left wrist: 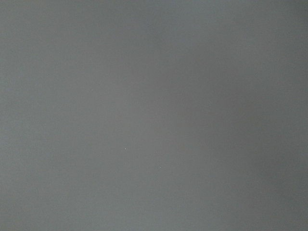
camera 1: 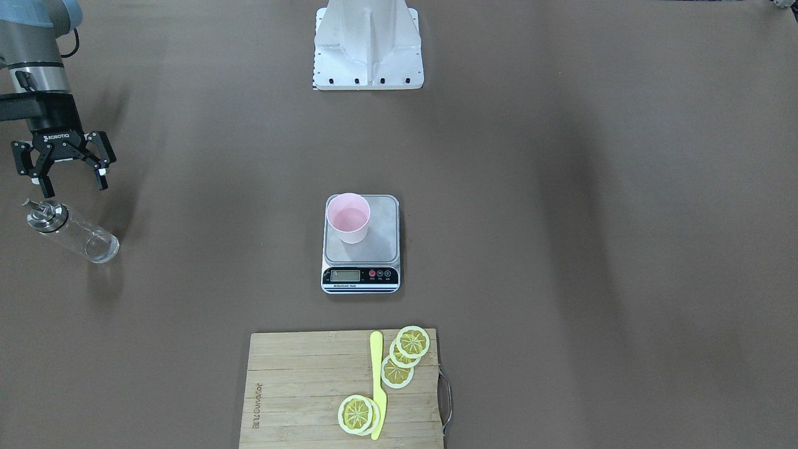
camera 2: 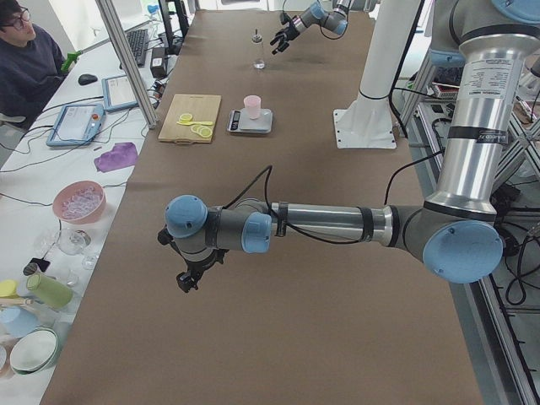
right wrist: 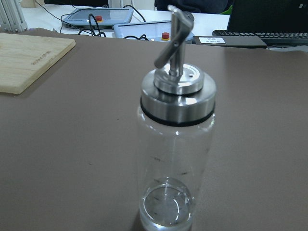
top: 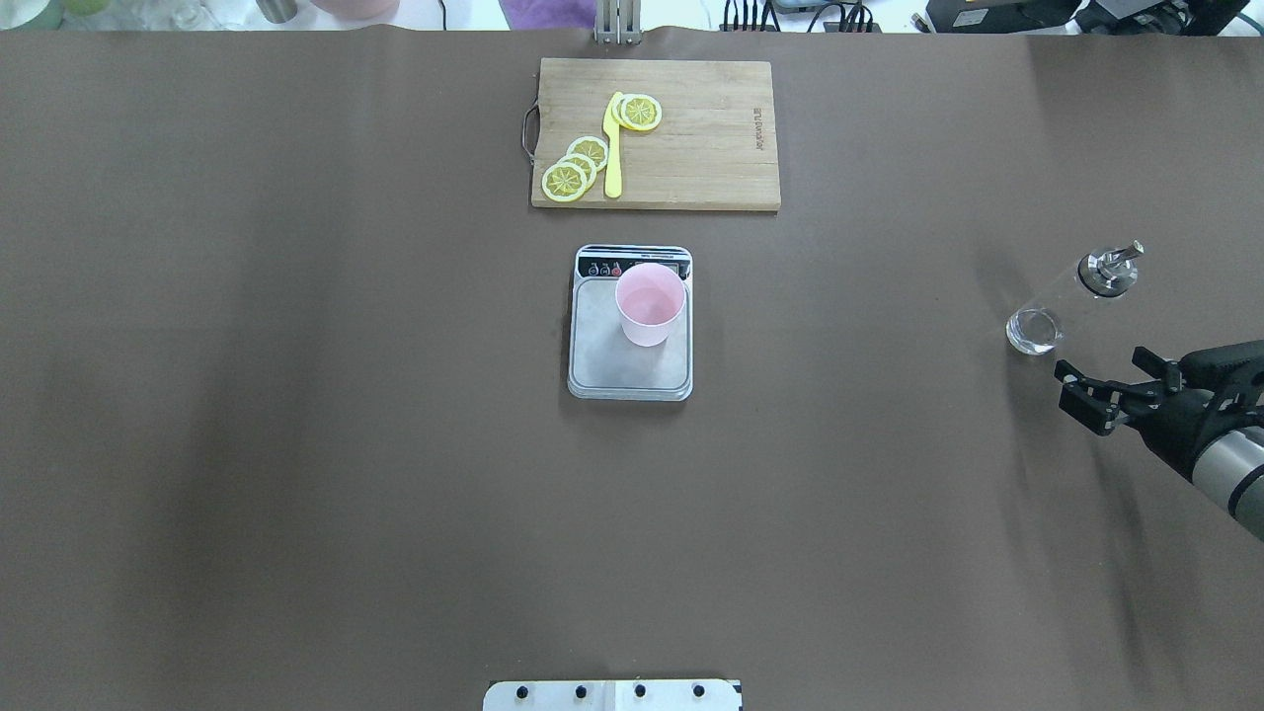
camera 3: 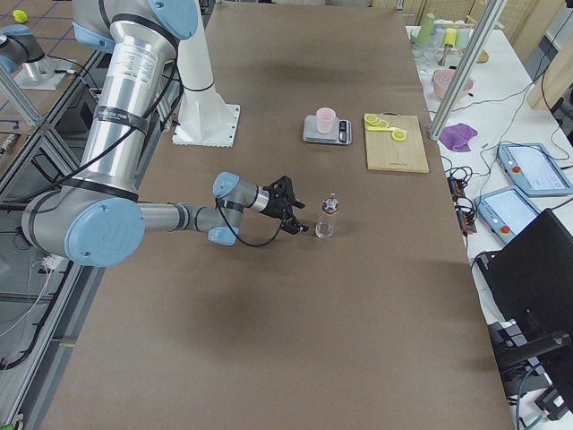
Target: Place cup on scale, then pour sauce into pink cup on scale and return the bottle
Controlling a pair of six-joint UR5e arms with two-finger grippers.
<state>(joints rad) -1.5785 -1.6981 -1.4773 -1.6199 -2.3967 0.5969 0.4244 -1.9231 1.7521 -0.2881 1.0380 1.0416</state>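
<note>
The pale pink cup (camera 1: 349, 217) (top: 650, 304) stands upright on the steel plate of the scale (camera 1: 377, 249) (top: 604, 363) at the table's centre. Off to the robot's right, the clear glass bottle (camera 1: 72, 231) (top: 1071, 296) (right wrist: 175, 154) with its metal pour-spout cap stands upright on the table and looks nearly empty. My right gripper (camera 1: 73, 185) (top: 1104, 373) (camera 3: 294, 215) is open just short of the bottle, apart from it, holding nothing. My left gripper (camera 2: 187, 278) shows only in the exterior left view, low over bare table far from the scale; I cannot tell its state.
A bamboo cutting board (camera 1: 299, 386) (top: 711, 148) with lemon slices (camera 1: 405, 358) and a yellow knife (camera 1: 377, 386) lies beyond the scale. The robot base (camera 1: 369, 47) is on the near side. A person (camera 2: 25, 59) sits at a side desk with bowls and tablets.
</note>
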